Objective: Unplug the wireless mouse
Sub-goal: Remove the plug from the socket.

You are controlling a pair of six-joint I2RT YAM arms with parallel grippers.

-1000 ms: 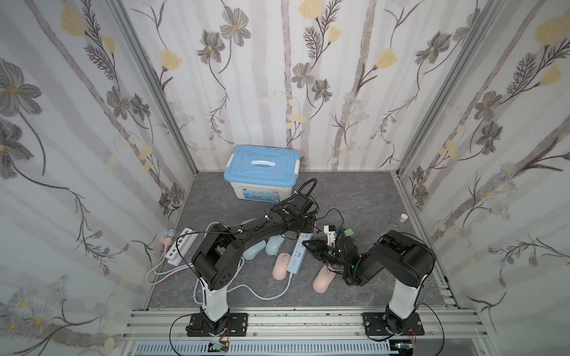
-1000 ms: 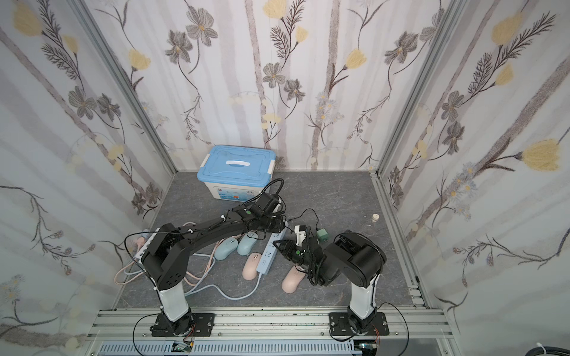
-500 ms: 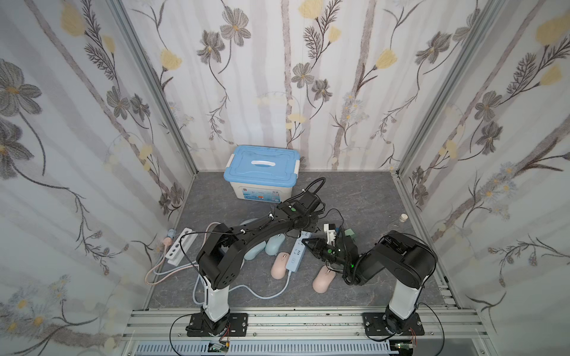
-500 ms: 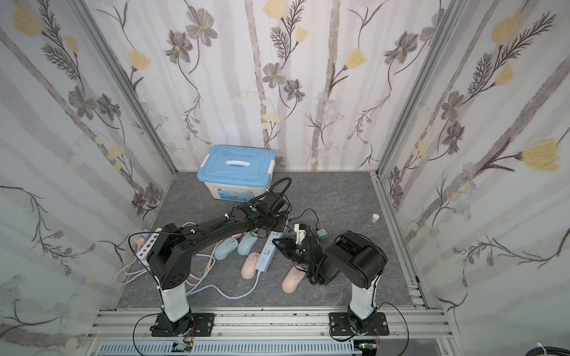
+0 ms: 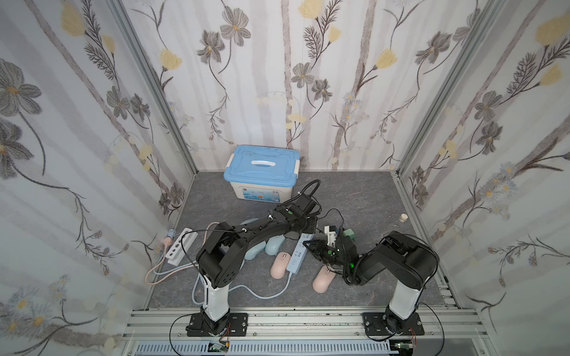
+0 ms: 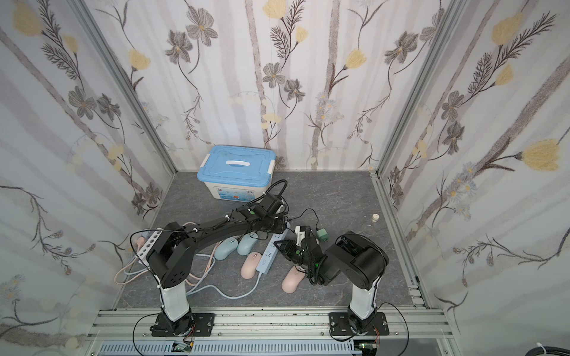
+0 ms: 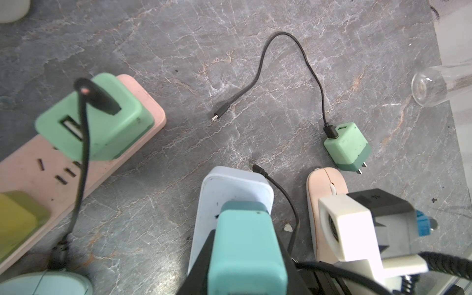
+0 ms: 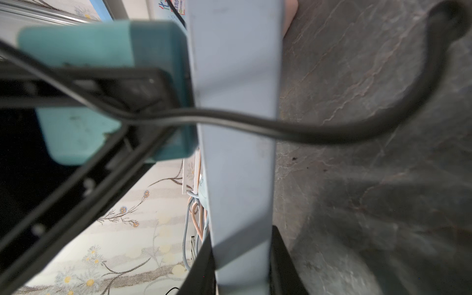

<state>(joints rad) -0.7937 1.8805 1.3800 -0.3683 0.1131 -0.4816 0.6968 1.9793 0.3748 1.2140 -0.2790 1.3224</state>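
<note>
Clamping power strip (image 5: 295, 259) edges, right pincer (image 5: 307, 244)

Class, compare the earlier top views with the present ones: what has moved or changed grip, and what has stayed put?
The left arm's wrist shifted slightly toward the robot's right. The left gripper stays shut on the teal charger block, the right gripper on the light blue power strip. That strip, the pink oval mouse beside it and the blue-lidded storage box have not moved.

Teal adapter (image 7: 245, 242), light-blue power strip (image 5: 296, 259), pink mouse (image 5: 323, 279), floral walls (image 5: 277, 77)
</note>
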